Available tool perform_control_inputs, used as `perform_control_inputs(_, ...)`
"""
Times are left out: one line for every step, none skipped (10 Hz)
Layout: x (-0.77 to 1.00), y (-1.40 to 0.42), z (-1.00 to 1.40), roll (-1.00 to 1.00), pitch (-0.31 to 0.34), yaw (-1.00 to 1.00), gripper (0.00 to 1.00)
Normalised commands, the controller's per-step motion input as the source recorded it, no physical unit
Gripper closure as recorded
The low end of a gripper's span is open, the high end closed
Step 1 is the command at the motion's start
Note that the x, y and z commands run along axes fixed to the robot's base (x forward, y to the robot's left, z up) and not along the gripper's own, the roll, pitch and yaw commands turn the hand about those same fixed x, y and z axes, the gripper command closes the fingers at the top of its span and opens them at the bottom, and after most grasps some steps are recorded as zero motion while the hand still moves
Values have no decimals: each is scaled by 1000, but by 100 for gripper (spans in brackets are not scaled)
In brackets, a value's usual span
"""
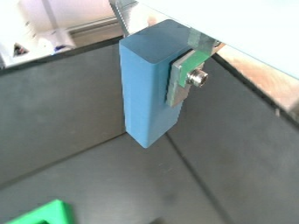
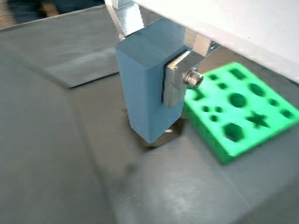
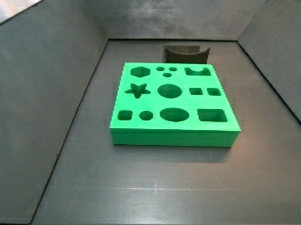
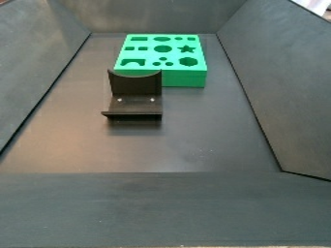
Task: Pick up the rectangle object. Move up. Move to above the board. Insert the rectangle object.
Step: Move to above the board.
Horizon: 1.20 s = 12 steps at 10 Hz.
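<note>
We're seeing the gripper (image 2: pixel 149 54) up above the floor in both wrist views, holding the rectangle object (image 2: pixel 149 86) upright between its fingers (image 2: pixel 177 77); the object (image 1: pixel 149 83) is hanging clear of the floor. In a wrist view the board (image 2: pixel 242 110) is lying flat on the floor, off to one side of the block. In a side view the fixture (image 4: pixel 134 93) is standing just in front of the board (image 4: pixel 165 57); in the opposite one it (image 3: pixel 186 54) is sitting behind the board (image 3: pixel 174 98). The gripper isn't showing in either side view.
</note>
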Motion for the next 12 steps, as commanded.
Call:
perform_control_inputs(84, -1000, 5, 39, 216, -1000, 100)
perform_control_inputs(84, -1000, 6, 42, 209, -921, 100)
perform_control_inputs(84, -1000, 8, 25, 162, -658, 100)
perform_control_inputs(84, -1000, 10, 3, 125, -421, 100)
perform_control_inputs(86, -1000, 11, -18, 96, -255, 100)
perform_control_inputs(88, -1000, 12, -29, 82, -127, 100)
perform_control_inputs(93, -1000, 13, -14, 79, -43, 100)
perform_control_inputs(98, -1000, 15, -15, 80, -18, 100)
perform_control_inputs(106, -1000, 17, -19, 84, -7, 100)
perform_control_inputs(115, -1000, 20, -5, 87, -3, 100)
perform_control_inputs(125, -1000, 21, 0, 93, 5, 100)
perform_control_inputs(133, -1000, 21, -2, 98, 5, 100)
